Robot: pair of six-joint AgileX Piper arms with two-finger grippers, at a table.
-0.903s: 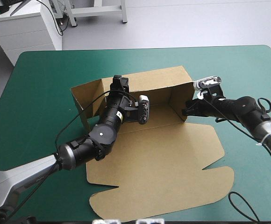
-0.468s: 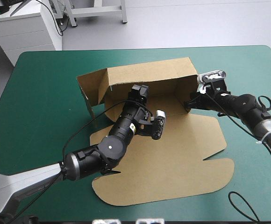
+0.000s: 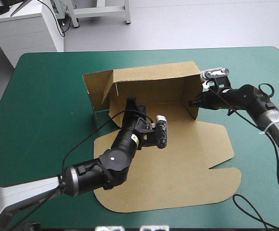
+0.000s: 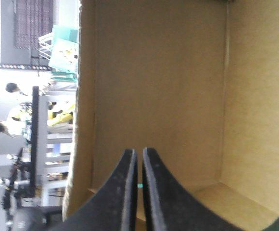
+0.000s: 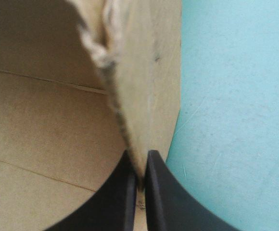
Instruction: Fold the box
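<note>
While the right tool [image 5: 140,161] clamped a wall of the box [image 3: 154,86], we saw the left tool [image 4: 138,153] closed, its arm [image 3: 103,168] hiding some of the lid [image 3: 192,159].

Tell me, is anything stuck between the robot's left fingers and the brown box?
No, nothing visible is in the way. The left gripper points into the box, with only bare brown board ahead of its shut fingers. The right gripper is shut on the box's side wall.

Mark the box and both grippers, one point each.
box [image 3: 187,159], high view, flat lid panel.
left gripper [image 4: 138,151], left wrist view, midway between its shut fingertips.
right gripper [image 5: 140,156], right wrist view, midway between fingertips pinching the box's side wall.
</note>
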